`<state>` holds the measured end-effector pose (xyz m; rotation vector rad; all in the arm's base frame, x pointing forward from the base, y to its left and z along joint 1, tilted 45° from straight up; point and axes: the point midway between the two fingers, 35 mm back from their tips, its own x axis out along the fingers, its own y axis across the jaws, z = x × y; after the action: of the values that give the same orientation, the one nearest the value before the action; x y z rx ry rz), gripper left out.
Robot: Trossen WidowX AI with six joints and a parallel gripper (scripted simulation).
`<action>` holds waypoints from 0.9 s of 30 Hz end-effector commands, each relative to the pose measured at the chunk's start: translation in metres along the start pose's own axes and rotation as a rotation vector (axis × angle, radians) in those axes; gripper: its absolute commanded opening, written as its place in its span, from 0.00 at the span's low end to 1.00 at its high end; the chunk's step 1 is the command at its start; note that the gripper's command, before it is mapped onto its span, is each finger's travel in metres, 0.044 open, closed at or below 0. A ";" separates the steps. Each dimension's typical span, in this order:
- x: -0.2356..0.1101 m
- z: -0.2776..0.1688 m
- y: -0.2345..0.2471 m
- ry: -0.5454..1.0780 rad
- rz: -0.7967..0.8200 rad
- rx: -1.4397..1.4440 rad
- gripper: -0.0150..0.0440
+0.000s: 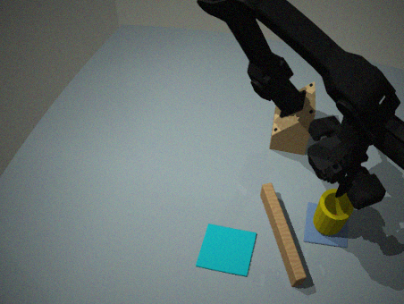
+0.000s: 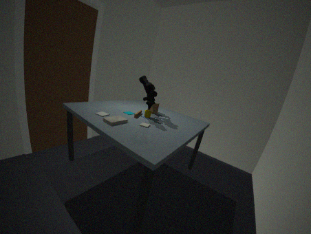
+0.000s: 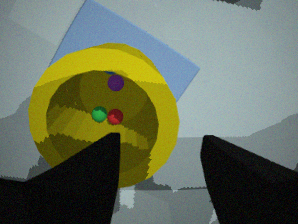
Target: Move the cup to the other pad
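Seen from above, the cyan pad (image 1: 226, 249) lies flat furthest left of the group, well in from the table's (image 2: 155, 144) left edge. Just right of it a long wooden bar (image 1: 283, 233) lies at a slant between the two pads, touching neither. Right of the bar is the pale blue pad (image 1: 332, 241), and the yellow cup (image 1: 332, 215) stands upright on it, covering the pad's upper part. From outside, this cluster sits near the table's far long edge, around its middle and away from every corner. The wrist camera looks down into the cup (image 3: 166, 116) and shows a purple marble (image 3: 116, 83), a green marble (image 3: 100, 115) and a red marble (image 3: 116, 116) on its floor, the green and red ones touching. The gripper (image 1: 345, 196) is lowered at the cup's right-hand rim with its jaws part-way apart and clenched on nothing. In the wrist view one finger (image 3: 87, 183) reaches over the cup's mouth and the other finger (image 3: 246, 189) stands outside the wall, so the gripper (image 3: 160, 139) straddles the rim without squeezing it. Behind the cup, partly hidden by the arm, stands a wooden wedge block (image 1: 292, 134).
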<state>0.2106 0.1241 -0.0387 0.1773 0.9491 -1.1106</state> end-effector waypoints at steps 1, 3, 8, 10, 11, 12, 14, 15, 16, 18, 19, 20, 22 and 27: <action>0.010 0.001 -0.001 -0.007 -0.008 -0.007 0.54; 0.013 0.001 -0.001 -0.007 -0.008 -0.007 0.54; 0.021 0.001 -0.001 -0.007 -0.008 -0.007 0.54; 0.025 0.001 -0.002 -0.007 -0.008 -0.007 0.54; 0.026 0.001 -0.002 -0.007 -0.008 -0.007 0.54; 0.028 0.001 -0.002 -0.007 -0.008 -0.007 0.54; 0.031 0.001 -0.002 -0.008 -0.008 -0.007 0.54; 0.033 0.001 -0.002 -0.008 -0.008 -0.007 0.54; 0.034 0.001 -0.002 -0.008 -0.008 -0.007 0.54; 0.037 0.001 -0.003 -0.008 -0.008 -0.007 0.54; 0.039 0.002 -0.003 -0.008 -0.008 -0.007 0.54; 0.040 0.002 -0.003 -0.008 -0.009 -0.007 0.54; 0.044 0.002 -0.003 -0.009 -0.009 -0.006 0.54; 0.049 0.002 -0.004 -0.009 -0.009 -0.006 0.54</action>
<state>0.2146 0.0930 -0.0683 0.1751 0.9459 -1.1129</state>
